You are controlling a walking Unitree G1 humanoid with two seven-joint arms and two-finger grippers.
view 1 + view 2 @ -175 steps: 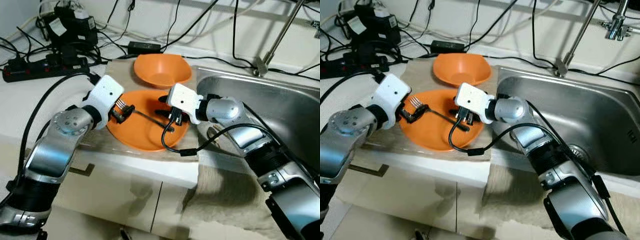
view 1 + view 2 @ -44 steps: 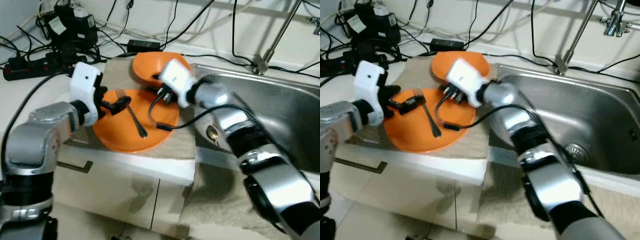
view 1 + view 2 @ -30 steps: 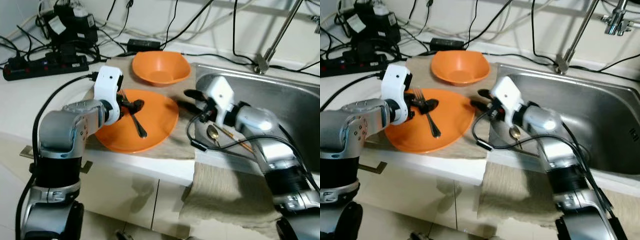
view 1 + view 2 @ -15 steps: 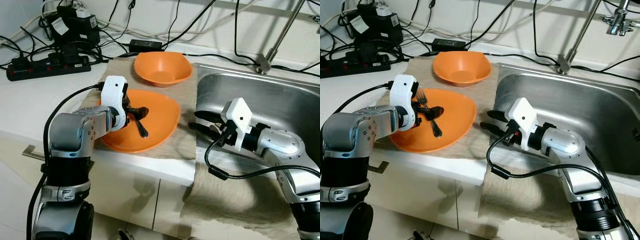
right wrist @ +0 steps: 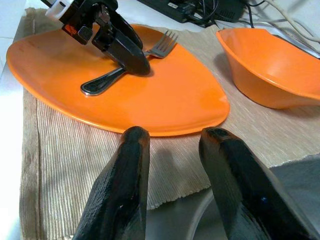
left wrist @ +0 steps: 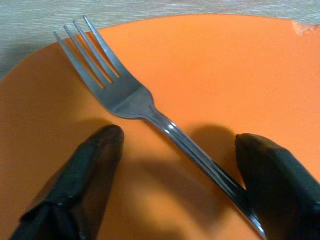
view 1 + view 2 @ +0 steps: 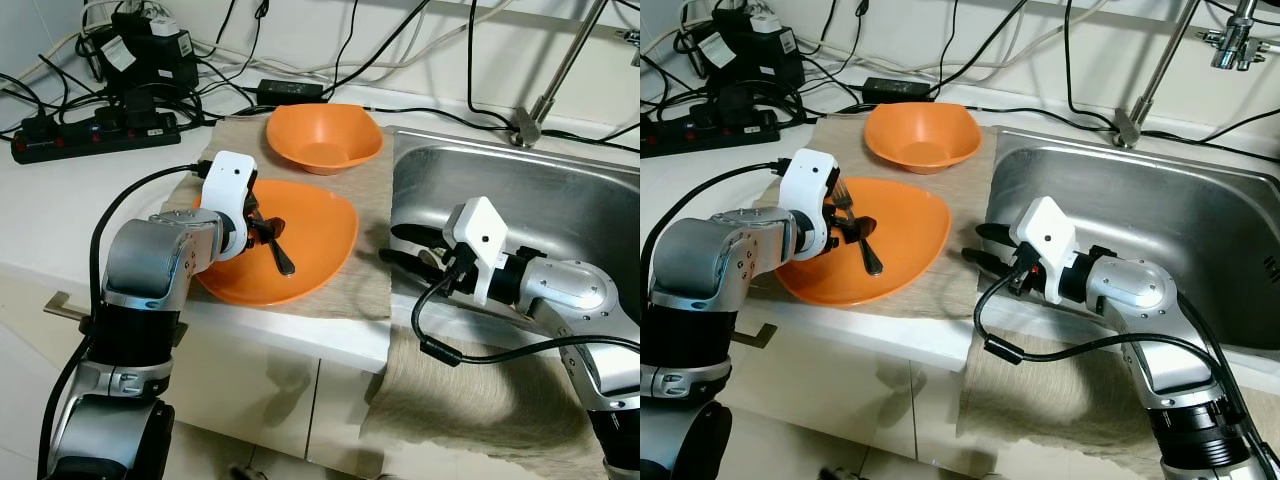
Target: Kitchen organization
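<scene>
Straddling fork (image 6: 150, 107) on orange plate (image 7: 320, 215), left gripper (image 6: 175, 165) jaws wide apart

My head cameras look forward and down at the counter; my left wrist camera sits close above the fork (image 6: 145, 107) — my right wrist camera faces the same orange plate (image 5: 165, 100) from the sink side.
</scene>
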